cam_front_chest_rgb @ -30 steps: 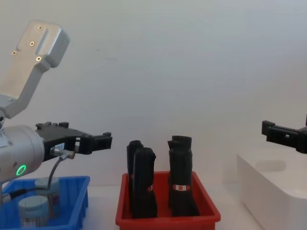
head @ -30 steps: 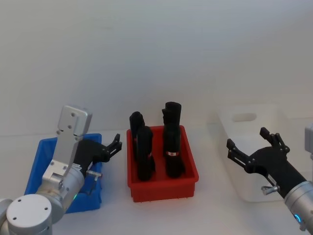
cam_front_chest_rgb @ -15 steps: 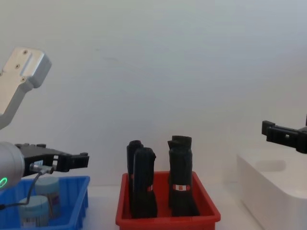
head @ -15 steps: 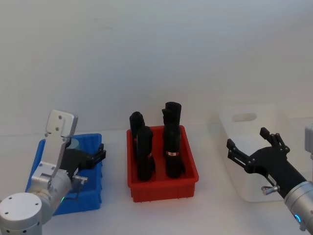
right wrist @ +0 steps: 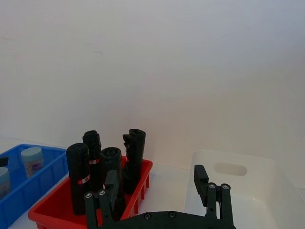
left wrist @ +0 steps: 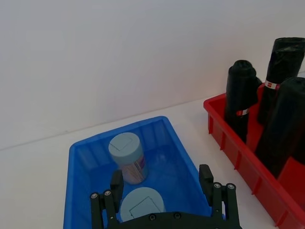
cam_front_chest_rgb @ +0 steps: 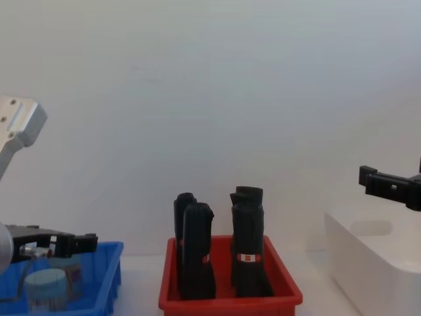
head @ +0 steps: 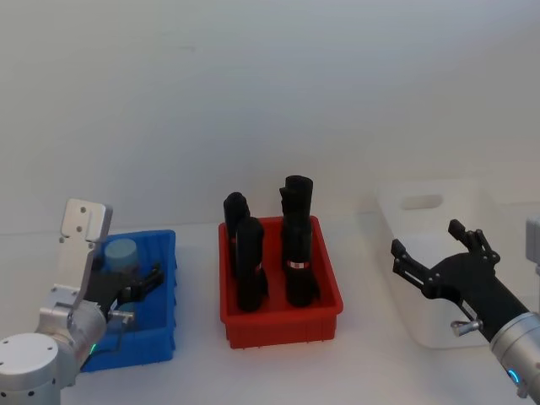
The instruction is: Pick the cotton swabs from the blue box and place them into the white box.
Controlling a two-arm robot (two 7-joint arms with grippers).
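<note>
Two cotton swab jars with pale blue-grey lids stand in the blue box [left wrist: 80,151]: a far one [left wrist: 127,150] and a near one [left wrist: 141,205]. My left gripper [left wrist: 161,177] hangs open just above the box, its fingers on either side of the near jar without touching it. From the head view the left gripper [head: 145,279] is over the blue box [head: 163,291], with one jar [head: 121,251] showing behind it. My right gripper [head: 426,238] is held open in the air in front of the white box [head: 426,187], which stands at the far right.
A red bin [head: 283,319] holding several tall black rolls [head: 296,240] with red-white labels sits between the blue and white boxes. A plain white wall rises close behind all three. Bare table lies in front of the bins.
My left arm has dropped and drawn back to the left, bringing its gripper from high beside the red bin down over the blue box. The right arm has not moved.
</note>
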